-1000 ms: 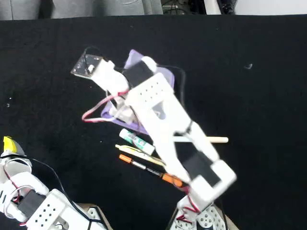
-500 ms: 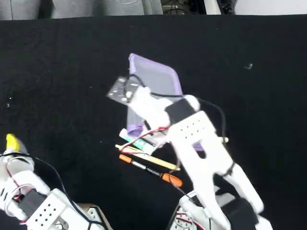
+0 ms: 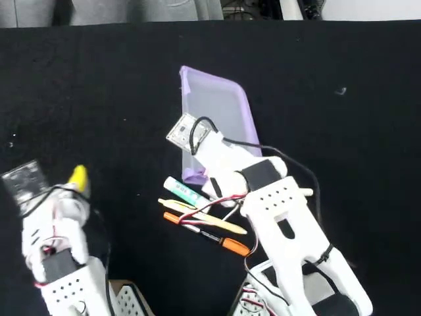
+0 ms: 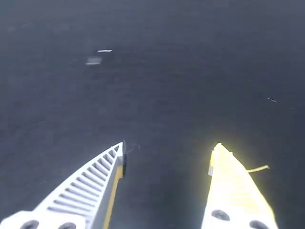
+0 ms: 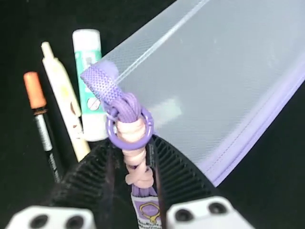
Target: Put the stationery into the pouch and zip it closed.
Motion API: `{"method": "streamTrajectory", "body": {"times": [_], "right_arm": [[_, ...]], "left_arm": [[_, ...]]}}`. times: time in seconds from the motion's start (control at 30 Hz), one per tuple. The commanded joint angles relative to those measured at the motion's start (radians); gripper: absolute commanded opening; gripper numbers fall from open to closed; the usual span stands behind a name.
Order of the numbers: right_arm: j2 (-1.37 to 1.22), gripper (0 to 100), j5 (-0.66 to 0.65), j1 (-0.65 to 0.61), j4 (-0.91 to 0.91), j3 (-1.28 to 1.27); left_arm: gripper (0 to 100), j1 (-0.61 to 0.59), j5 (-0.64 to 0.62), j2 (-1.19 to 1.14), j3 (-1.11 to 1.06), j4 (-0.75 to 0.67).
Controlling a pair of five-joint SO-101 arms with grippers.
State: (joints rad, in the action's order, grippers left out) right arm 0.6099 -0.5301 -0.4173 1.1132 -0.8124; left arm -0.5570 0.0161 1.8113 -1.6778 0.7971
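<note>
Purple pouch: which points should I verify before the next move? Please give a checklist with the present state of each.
1. Right gripper shut on the purple-and-pink braided zipper cord: ok.
2. Left gripper open, holding nothing, over the black table: ok.
3. Green-and-white glue stick, cream pen and orange-capped black pen inside the translucent purple mesh pouch: not ok; all three lie beside it.
4. Pouch mouth open for loading: cannot tell.

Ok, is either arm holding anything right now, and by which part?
The right gripper pinches the purple pouch by its zipper pull, at the pouch's corner. The left gripper is open and holds nothing.
</note>
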Motion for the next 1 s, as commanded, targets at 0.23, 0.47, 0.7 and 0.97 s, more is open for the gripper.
{"method": "streamTrajectory", "body": {"times": [0.23, 0.47, 0.7, 0.97], "right_arm": [[-0.079, 1.1, -0.002, 0.02, -0.107, 0.001], [-0.079, 1.1, -0.002, 0.026, -0.104, -0.004], [-0.079, 1.1, -0.002, 0.026, -0.103, -0.004], [-0.079, 1.1, -0.002, 0.021, -0.098, -0.004]], "left_arm": [[29, 0.645, 0.021, 0.011, 0.131, 0.005], [29, 0.881, 0.066, 0.011, 0.143, 0.043], [29, 0.943, 0.16, 0.009, 0.171, 0.034], [29, 0.862, 0.229, 0.006, 0.016, -0.21]]}}
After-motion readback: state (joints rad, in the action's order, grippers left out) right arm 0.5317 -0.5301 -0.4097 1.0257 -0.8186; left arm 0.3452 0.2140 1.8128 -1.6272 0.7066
